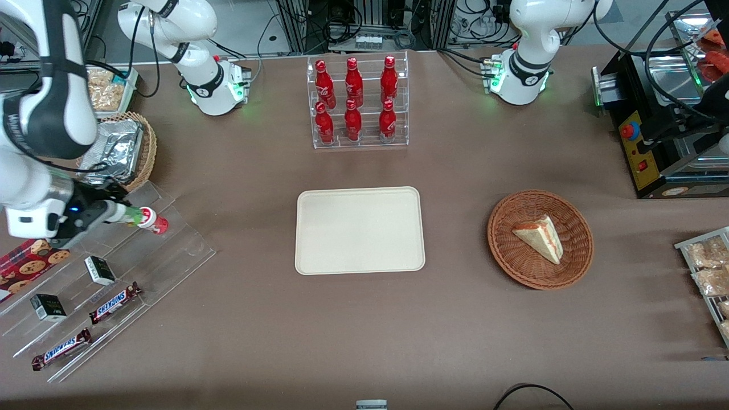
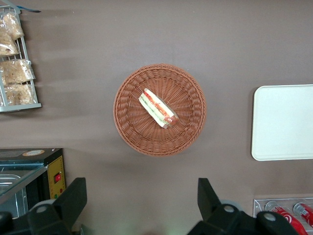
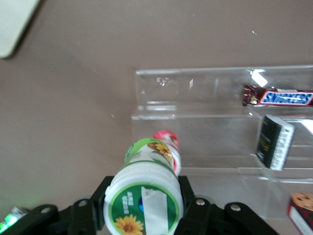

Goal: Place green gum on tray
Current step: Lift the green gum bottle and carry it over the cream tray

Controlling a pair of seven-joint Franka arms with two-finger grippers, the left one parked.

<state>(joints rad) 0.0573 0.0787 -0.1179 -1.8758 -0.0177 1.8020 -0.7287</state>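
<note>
Front view, biggest stuff first: brown tabletop (image 1: 455, 319), then the tray (image 1: 360, 230) sitting flat and bare in the middle, nothing on it yet. Way over at the working arm's end is the clear stepped stand (image 1: 171, 250) with Snickers bars (image 1: 114, 302) and little dark boxes (image 1: 100, 270) on its steps.

Smallest bit is what matters: the green gum (image 3: 144, 196) is in the hand (image 1: 122, 214), right over the stand's upper step. In the wrist cam you see the canister upright in the grip, label end toward the lens, black fingers (image 3: 95, 205) pressed in on both sides of the body. So the hand is clamped on the gum, closed only as far as the canister allows. The red gum (image 3: 166, 139) shows just past its tip in the picture, and I can't tell if they touch.

If I were driving this: make sure first that the green one is clear of the red one and the acrylic lip, going straight up if it isn't, then carry it sideways to the tray, which is well apart from here. Come down near the tray's middle, get it low before letting go, since a round canister will probably roll if dropped on its side.
</note>
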